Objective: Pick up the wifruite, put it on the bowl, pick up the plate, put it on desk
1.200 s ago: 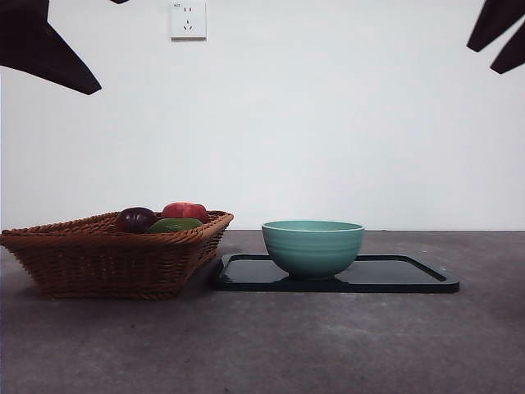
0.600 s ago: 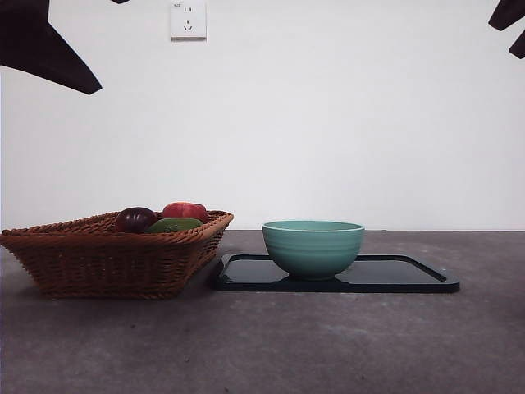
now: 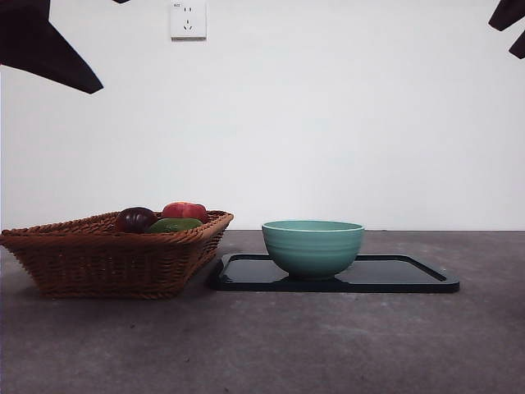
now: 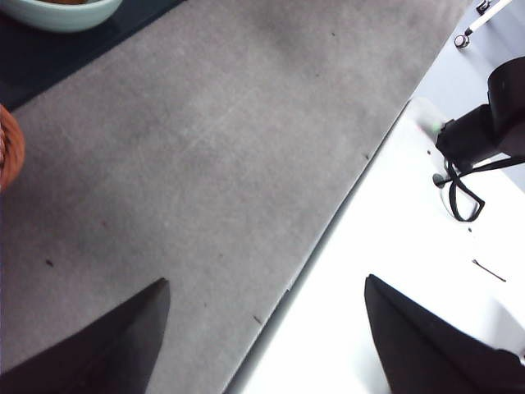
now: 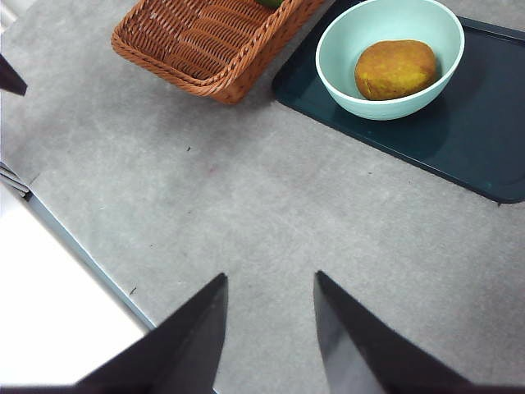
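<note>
The wifruite, golden-brown and oval, lies inside the teal bowl; from the front the bowl hides it. The bowl stands on the plate, a dark rectangular tray flat on the desk. My right gripper hangs open and empty high above the bare desk, well short of the bowl. My left gripper is open and empty over the desk's edge, with the bowl far off. Only dark arm tips show at the front view's top corners.
A wicker basket stands left of the plate, holding a red apple, a dark purple fruit and a green fruit. The desk's edge runs under the left gripper, with a white surface beyond.
The dark arm tip at the front view's top right corner has drawn back up and outward, so less of it shows. Bowl, plate and basket have not moved.
</note>
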Controlling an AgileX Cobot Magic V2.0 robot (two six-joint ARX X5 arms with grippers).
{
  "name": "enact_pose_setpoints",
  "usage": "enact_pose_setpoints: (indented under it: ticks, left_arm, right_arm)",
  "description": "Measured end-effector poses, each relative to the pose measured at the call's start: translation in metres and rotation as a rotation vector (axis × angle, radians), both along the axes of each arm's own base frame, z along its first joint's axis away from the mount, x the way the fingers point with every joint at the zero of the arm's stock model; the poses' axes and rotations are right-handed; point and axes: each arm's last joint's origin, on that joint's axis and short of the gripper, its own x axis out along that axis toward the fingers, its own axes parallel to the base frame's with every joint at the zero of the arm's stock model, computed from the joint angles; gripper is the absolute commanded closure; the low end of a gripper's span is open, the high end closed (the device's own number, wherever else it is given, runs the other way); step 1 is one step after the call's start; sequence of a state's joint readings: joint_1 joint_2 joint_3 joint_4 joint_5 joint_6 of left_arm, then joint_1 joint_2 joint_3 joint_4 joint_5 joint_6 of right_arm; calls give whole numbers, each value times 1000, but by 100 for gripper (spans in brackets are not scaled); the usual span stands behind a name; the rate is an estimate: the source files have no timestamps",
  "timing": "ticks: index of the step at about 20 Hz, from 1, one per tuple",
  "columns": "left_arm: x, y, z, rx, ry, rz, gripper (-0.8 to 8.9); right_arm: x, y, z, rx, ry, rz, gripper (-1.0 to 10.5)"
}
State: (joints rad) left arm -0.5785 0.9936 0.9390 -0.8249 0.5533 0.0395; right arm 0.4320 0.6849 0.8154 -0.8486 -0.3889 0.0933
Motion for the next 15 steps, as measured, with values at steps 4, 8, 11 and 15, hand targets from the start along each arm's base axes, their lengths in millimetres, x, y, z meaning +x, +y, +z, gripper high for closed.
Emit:
enact_pose_setpoints:
  ticks: [4,8,11,15]
  left_arm:
    - [8,-4,7,-32,-125,39,442]
    - [28,-14,17,2,-172,89,440]
    - [54,-31,32,10,-201,78,440]
    - [100,-59,46,19,-237,57,440]
  right_arm:
    - [0,0,0,0,0,0,779]
    - [0,0,0,1,0,1,779]
    - [0,0,0,1,0,1,779]
    - [0,0,0,0,0,1,779]
